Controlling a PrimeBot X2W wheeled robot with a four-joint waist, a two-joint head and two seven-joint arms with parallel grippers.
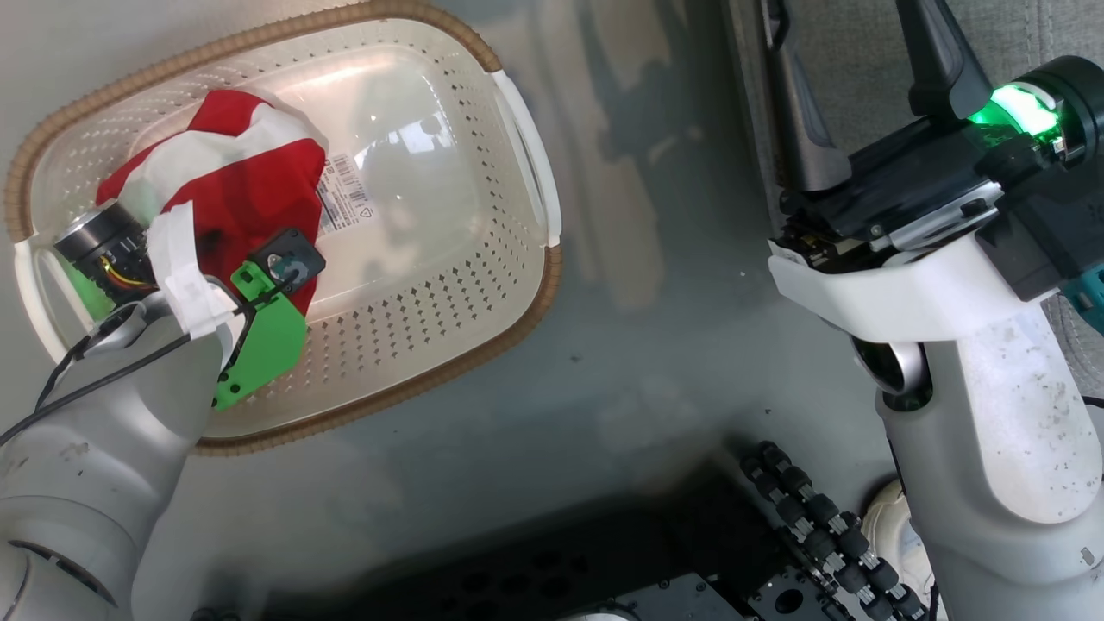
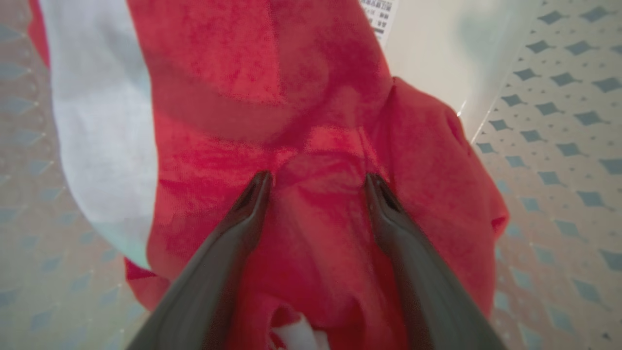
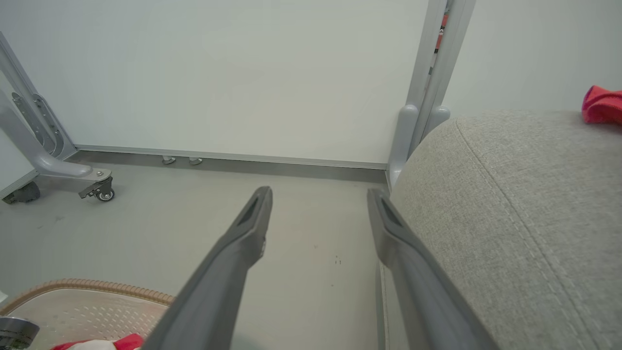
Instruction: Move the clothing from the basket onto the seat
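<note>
Left pincer (image 2: 318,182) stands wide, its two long dark fingers (image 2: 243,218) spread apart with their tips pressed down into the red sports garment with a broad white band (image 1: 250,185). A ridge of red cloth lies between the tips, not yet pinched. In the left wrist view the white band runs down the left of the fingers.

The garment lies bunched in the left half of the small cream perforated plastic basket with a brown woven-look rim (image 1: 448,319). It covers one edge of the white label sticker (image 1: 345,203) on the basket's bottom. In the head view the left arm's wrist, with its green plastic bracket (image 1: 267,345), comes in over the near side of the garment and hides the fingers there.

Right pincer (image 3: 318,194) is also wide and holds nothing. Its fingers point out over the glossy grey floor (image 3: 146,233), just beside the rounded edge of the large grey fabric-upholstered seat (image 3: 510,218). Whether the right-hand finger touches the cushion I cannot tell.

At the far end of the seat, by the right edge of the right wrist view, lies a crumpled piece of red cloth (image 3: 602,104) — too little of it shows to read any lettering.

The basket stands on the floor with a strip of bare floor between it and the seat. Beyond are a pale wall (image 3: 243,73) and a grey metal frame on a caster wheel (image 3: 48,165).
</note>
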